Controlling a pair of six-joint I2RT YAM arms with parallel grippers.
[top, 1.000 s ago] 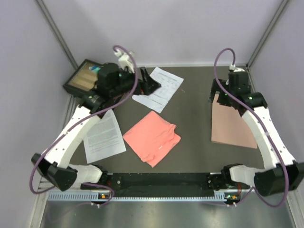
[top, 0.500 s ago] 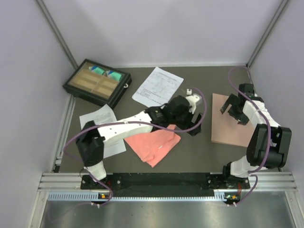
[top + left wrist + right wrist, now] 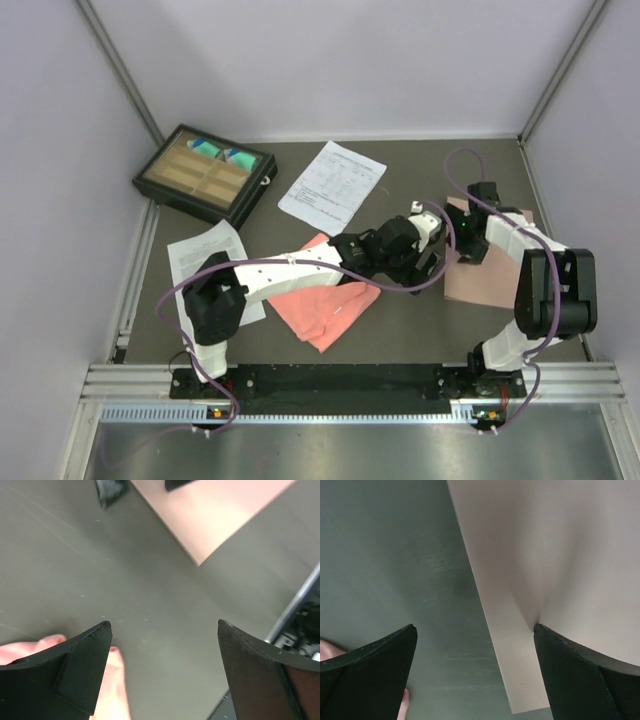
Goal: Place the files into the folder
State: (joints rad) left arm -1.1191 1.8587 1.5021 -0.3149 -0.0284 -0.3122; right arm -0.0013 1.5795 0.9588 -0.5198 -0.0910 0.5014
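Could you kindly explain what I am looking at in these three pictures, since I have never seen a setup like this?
These are two white robot arms bolted to the near edge of a dark table, each ending in a two-finger gripper. The wide picture comes from a fixed camera above. The other two come from cameras on the wrists, looking past each arm's own black fingers. On the table lie a white sheet with a table-like print, a white sheet of dense text, a salmon-pink folded cloth and a pinkish-tan flat folder. A black compartment tray sits at the far left corner. The left gripper and the right gripper are both open and hold nothing. Both are by the folder's left edge, and one right finger appears to touch it.
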